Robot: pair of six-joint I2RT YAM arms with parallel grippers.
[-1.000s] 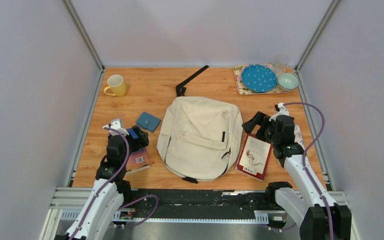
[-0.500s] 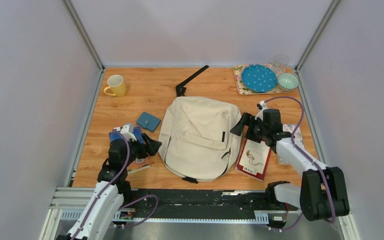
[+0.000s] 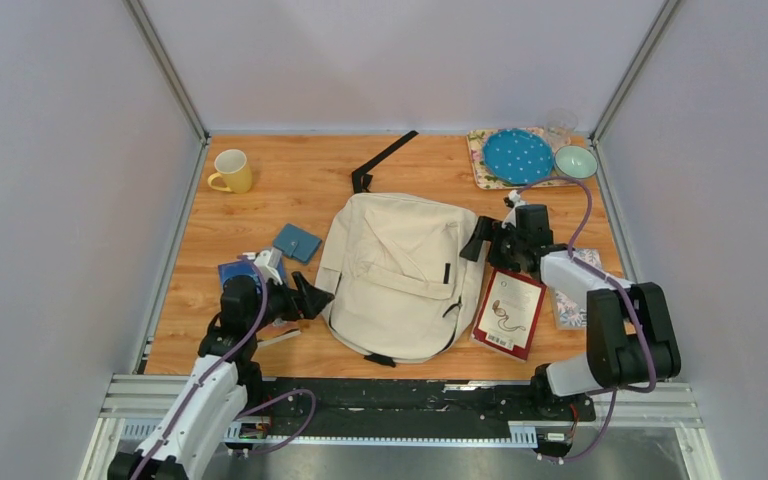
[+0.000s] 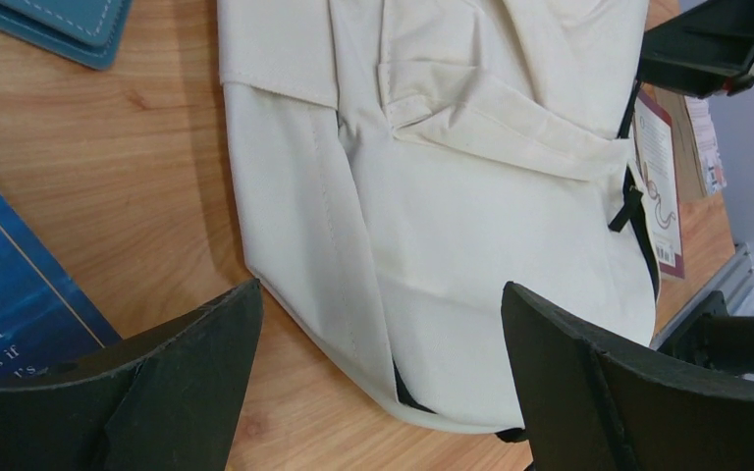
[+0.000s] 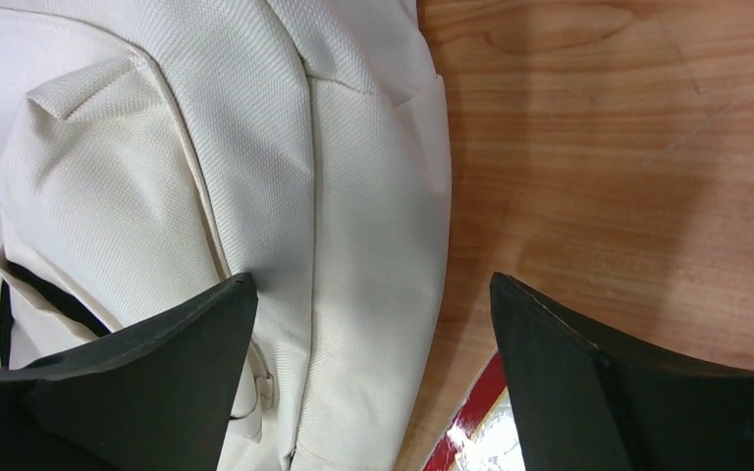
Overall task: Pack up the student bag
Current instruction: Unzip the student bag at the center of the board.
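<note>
Left gripper [image 3: 308, 297] gapes wide and empty at the left edge of the bag [image 3: 400, 270] — the bag lies flat mid-table, a red book [image 3: 509, 312] just right of it. Right gripper [image 3: 479, 240], wide too, holds nothing at the bag's right edge. Beyond — mug [image 3: 232, 171], tray [image 3: 478, 160].

Top view high, facing down; wrist views close, sharing the student bag [image 3: 400, 280]
</note>
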